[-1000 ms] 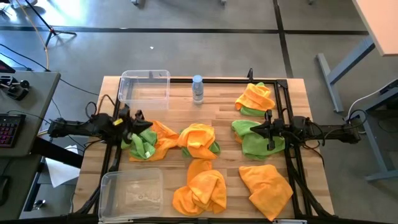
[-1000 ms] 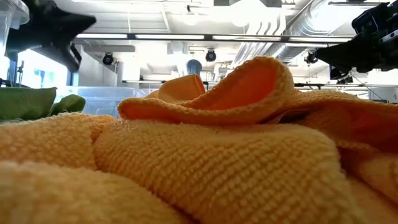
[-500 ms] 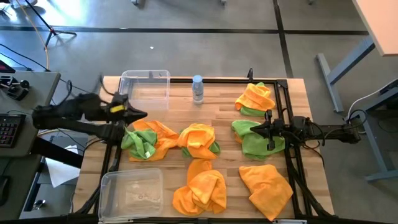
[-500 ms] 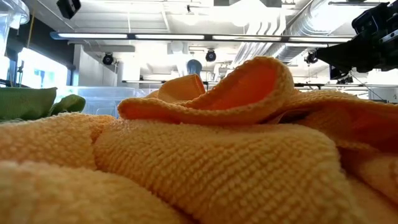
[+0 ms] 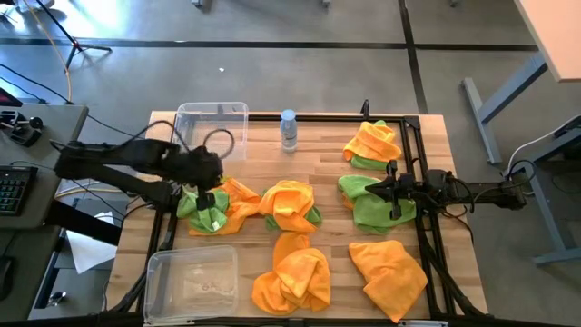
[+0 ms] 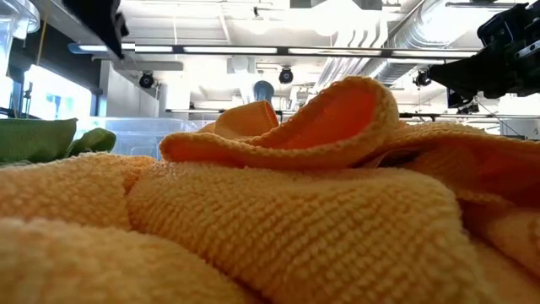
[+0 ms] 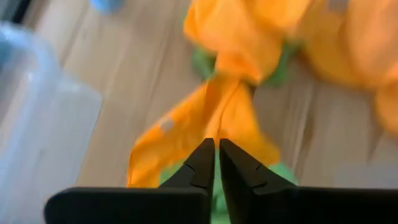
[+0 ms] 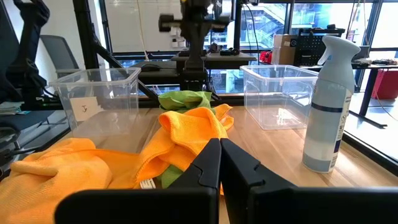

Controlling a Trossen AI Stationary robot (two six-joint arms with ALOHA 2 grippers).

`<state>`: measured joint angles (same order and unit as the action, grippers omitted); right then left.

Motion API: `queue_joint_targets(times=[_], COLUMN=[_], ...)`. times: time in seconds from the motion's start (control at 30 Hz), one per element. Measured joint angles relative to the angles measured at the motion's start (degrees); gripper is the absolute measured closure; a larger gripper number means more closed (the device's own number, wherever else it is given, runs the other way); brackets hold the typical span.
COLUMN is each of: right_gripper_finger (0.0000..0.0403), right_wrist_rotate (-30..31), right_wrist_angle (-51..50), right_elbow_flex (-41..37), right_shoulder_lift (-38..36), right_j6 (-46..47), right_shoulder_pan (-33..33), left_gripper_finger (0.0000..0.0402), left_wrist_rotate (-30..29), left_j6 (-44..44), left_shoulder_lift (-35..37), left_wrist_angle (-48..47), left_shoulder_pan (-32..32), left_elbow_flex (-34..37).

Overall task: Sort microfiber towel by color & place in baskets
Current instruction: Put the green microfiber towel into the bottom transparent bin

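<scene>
Orange and lime green microfiber towels lie crumpled on the wooden table. A green and orange pile [image 5: 216,207] lies at the left, with an orange one [image 7: 217,115] spread beneath my left gripper [image 5: 207,193]. That gripper [image 7: 216,155] hangs shut above the pile, pointing steeply down and touching nothing. My right gripper [image 5: 392,193] [image 8: 219,163] waits shut and level at the right, over a green towel [image 5: 365,203]. Two clear baskets stand at the left: one at the far edge [image 5: 211,127], one at the near edge [image 5: 191,280].
More towels lie around: orange over green in the middle [image 5: 289,202], orange ones near the front [image 5: 292,277] [image 5: 388,272], and orange on green at the far right [image 5: 372,141]. A spray bottle [image 5: 289,129] stands at the far edge. An orange towel [image 6: 278,211] fills the low view.
My left arm has turned from lying level at the table's left edge. Its gripper has tipped from level to pointing steeply down over the green and orange pile. No towel has moved.
</scene>
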<state>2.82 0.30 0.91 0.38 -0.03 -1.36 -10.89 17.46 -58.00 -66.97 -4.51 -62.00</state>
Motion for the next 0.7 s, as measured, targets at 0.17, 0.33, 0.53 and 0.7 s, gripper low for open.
queue_joint_targets(times=[0.17, 0.33, 0.53, 0.7], right_gripper_finger=[0.0402, 0.0402, 0.0402, 0.0402], right_wrist_rotate=[-0.01, -0.01, 0.0, 0.0], right_wrist_angle=[0.0, -0.02, -0.01, -0.01], right_elbow_flex=[-0.02, -0.02, -0.01, -0.01], right_shoulder_lift=[0.0, 0.0, 0.0, 0.0], right_j6=[0.0, 0.0, 0.02, 0.02], right_shoulder_pan=[0.01, -0.01, 0.0, 0.0], left_gripper_finger=[0.0338, 0.0276, 0.0235, 0.0231], left_wrist_rotate=[0.4, 0.44, 1.16, 1.97], left_j6=[3.05, 3.45, 4.8, 8.14], left_shoulder_lift=[-4.28, -7.64, -10.59, -10.19], left_wrist_angle=[-7.96, -9.76, -9.52, -6.67], left_shoulder_pan=[0.0, 0.0, -0.02, -0.07], left_elbow_flex=[0.0, 0.52, 2.68, 7.52])
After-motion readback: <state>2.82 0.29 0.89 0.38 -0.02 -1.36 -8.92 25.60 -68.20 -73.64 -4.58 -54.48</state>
